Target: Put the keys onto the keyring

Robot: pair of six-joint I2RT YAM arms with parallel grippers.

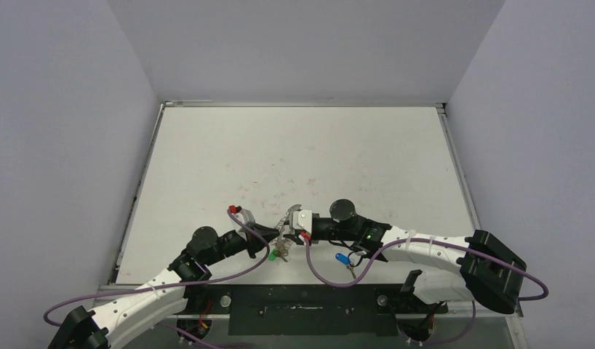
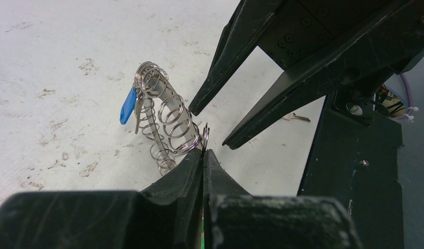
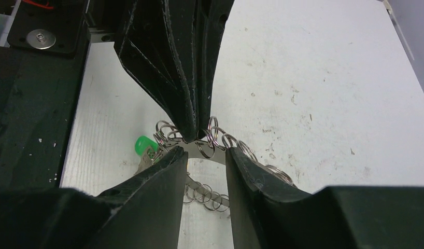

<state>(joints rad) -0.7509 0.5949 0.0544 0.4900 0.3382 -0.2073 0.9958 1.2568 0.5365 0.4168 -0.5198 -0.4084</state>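
Observation:
The keyring [image 2: 166,122], a silver band edged with wire loops, is held up above the table. My left gripper [image 2: 203,149] is shut on one of its small loops. A blue-tagged key [image 2: 128,106] hangs from the ring's far end. A green-tagged key [image 3: 143,144] hangs at its other side. My right gripper [image 3: 206,155] is open, its fingers straddling the band close to the left gripper's pinch. From above, both grippers meet at the keyring [image 1: 283,247]. Another blue-tagged key [image 1: 342,257] lies loose on the table beside the right arm.
A silver key shaft [image 2: 295,118] shows on the table behind the right fingers. The black base plate [image 1: 302,309] runs along the near edge. Purple cables [image 1: 324,273] loop beside both arms. The scuffed white table [image 1: 302,153] stretches away behind the grippers.

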